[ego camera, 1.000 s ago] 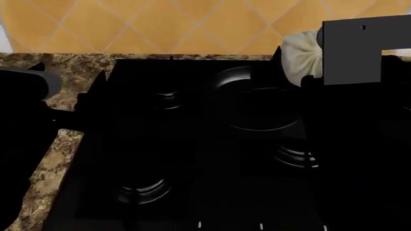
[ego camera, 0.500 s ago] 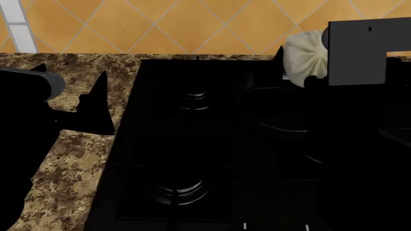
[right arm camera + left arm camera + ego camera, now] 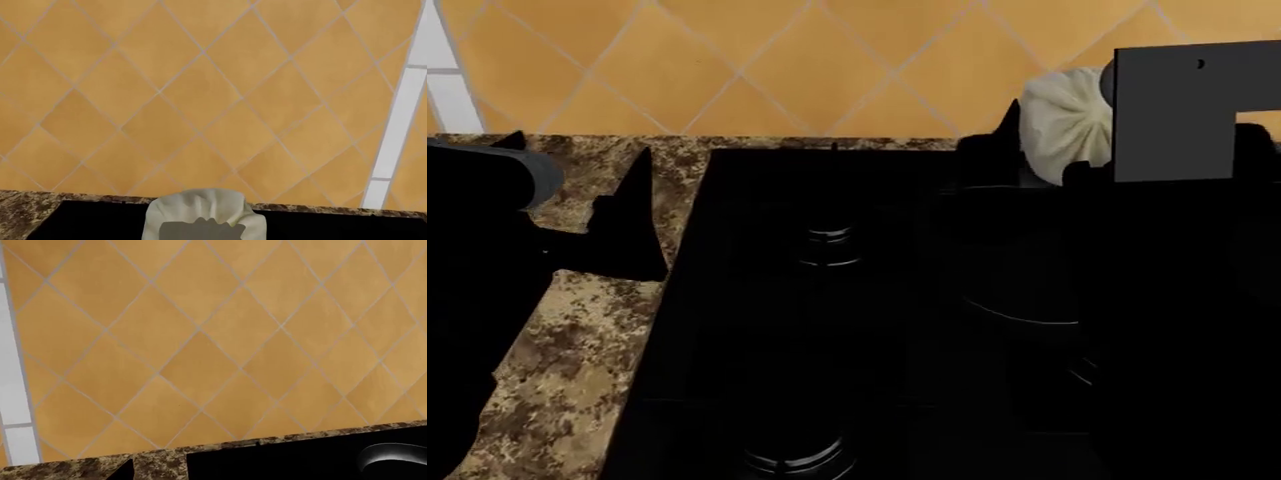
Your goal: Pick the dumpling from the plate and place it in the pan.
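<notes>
The off-white pleated dumpling (image 3: pixel 1068 118) hangs high over the back right of the stove, and my right gripper (image 3: pixel 1045 142) is shut on it with black fingers on either side. Seen from the right wrist, the dumpling (image 3: pixel 200 207) sits at the frame's lower edge against the tiled wall. The black pan (image 3: pixel 1021 300) lies below it on the stove. It is almost lost in the dark, and only a faint arc of its rim shows. My left gripper (image 3: pixel 574 150) hovers open and empty over the countertop at the left. The plate is out of view.
A black stove (image 3: pixel 814 330) with burners (image 3: pixel 827 245) fills the middle. Speckled brown countertop (image 3: pixel 561 340) runs along its left and back. An orange diamond-tiled wall (image 3: pixel 761 60) rises close behind. A grey block of my right arm (image 3: pixel 1188 110) sits next to the dumpling.
The head view has shifted, so stove and pan slid right, then down in the frame. The right gripper still holds the dumpling at the same place in view. The left gripper is unchanged.
</notes>
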`<state>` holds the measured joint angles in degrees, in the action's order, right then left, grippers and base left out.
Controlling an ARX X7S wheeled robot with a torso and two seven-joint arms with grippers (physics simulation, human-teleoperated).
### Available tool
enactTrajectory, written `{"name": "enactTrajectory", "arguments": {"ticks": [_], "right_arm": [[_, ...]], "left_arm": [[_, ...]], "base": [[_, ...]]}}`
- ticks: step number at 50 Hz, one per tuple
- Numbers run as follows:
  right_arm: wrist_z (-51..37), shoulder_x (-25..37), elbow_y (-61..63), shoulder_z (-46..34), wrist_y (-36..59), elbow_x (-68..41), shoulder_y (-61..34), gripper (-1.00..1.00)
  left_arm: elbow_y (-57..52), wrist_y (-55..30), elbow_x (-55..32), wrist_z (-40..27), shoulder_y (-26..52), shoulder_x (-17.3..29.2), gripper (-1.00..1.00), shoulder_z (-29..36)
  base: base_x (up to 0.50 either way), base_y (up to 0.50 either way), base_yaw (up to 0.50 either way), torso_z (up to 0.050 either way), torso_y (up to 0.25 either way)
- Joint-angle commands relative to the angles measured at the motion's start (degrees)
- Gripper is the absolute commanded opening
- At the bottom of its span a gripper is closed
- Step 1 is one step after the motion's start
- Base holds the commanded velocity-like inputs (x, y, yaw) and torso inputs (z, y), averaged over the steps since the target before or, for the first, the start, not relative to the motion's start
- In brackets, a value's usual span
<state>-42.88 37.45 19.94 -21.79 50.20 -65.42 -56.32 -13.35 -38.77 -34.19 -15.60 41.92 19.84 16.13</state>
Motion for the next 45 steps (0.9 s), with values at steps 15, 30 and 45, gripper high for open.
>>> {"name": "enactTrajectory", "arguments": {"ticks": [15,30,45], "right_arm": [[1.0,0.1,0.4,0.2,-0.1,1.4,0.2,-1.00],[0.2,0.3,0.1,-0.3,1.7,0.1,-0.3,-1.00],[-1.8,1.4,-6.4,-2.2,16.7,-11.0,-11.3,-1.00]], "left_arm": [[0.0,0.1,-0.3,-0.4,0.1,0.0,1.00,0.5],[0.3,0.7,-0.3,-0.3,-0.2,0.1,1.00,0.6],[2.1,2.2,0.0,0.6,-0.1,-0.1,1.00,1.1]], "base": [[0.30,0.00,0.00,0.000,0.001],[0.00,0.00,0.00,0.000,0.001],[0.00,0.00,0.00,0.000,0.000]]}}
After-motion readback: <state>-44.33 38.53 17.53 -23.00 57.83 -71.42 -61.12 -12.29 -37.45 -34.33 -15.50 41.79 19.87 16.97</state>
